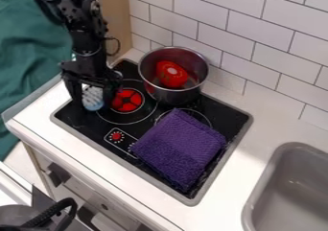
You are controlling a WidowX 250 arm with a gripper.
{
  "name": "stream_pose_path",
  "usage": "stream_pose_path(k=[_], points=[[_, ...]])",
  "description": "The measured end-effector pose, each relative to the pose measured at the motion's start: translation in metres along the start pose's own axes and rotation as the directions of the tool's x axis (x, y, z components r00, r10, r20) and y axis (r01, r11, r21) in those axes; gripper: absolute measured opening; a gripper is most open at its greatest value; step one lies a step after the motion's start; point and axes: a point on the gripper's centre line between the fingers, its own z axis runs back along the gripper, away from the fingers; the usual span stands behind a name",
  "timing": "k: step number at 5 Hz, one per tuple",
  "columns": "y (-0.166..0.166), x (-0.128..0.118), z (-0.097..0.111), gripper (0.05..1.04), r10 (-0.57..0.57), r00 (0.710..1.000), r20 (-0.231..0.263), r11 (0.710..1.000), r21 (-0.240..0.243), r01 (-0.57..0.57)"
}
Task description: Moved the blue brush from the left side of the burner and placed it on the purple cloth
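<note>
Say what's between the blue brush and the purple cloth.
Camera view: the red-centred burner, then bare black stovetop up to the cloth. No loose item between it and the brush.

The white worktop (pixel 259 111) has a black cooktop (pixel 87 121) set in it, with a grey sink (pixel 291 150) at the cooktop's four o'clock. On the cooktop, a metal pot (pixel 171 96) stands toward one o'clock and a purple cloth (pixel 179 146) lies toward five.
</note>
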Motion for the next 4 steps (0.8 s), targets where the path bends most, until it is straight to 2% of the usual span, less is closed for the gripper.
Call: stream_pose_path(k=[1,2,3,4], points=[[-0.001,0.003,-0.005,0.736,0.007,1.0,-0.004,1.0,0.004,-0.007],[-0.004,0.0,-0.006,0.732,0.015,1.0,-0.014,1.0,0.003,-0.015],[-0.015,-0.011,0.004,0.732,-0.007,1.0,-0.023,1.0,-0.002,0.007],[-0.036,-0.008,0.056,0.732,-0.029,0.994,0.109,0.999,0.033,0.026]])
